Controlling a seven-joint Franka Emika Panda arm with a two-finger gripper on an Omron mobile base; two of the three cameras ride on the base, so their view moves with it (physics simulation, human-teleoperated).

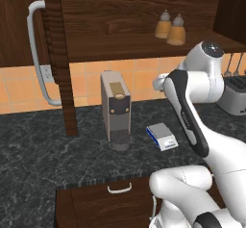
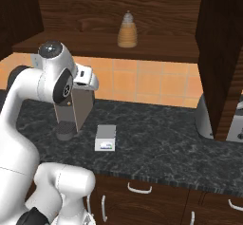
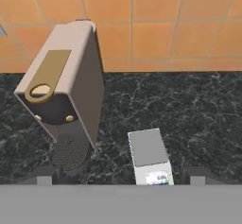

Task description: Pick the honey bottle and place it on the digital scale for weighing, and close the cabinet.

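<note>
Honey bottle stands upright on the cabinet shelf, cone cap up, touching or just beside a second identical bottle. In the right base view the two line up, so one bottle is seen. Cabinet doors are open; the left door is swung out with its bar handle facing left.

Digital scale lies flat on the bench, top plate bare, just right of the coffee machine, near but not touching.

Claw hangs over the bench looking down at the scale and machine. Its tips sit far apart at the bottom of the hand view: jaws spread wide, nothing held.

Key relation: the bottle is above the claw and further back, long axis vertical. Judgement: the hand needs to lift and pitch up to approach the shelf horizontally, taking the nearer right-hand bottle side-on around its body. Risk: knocking the neighbour.
</note>
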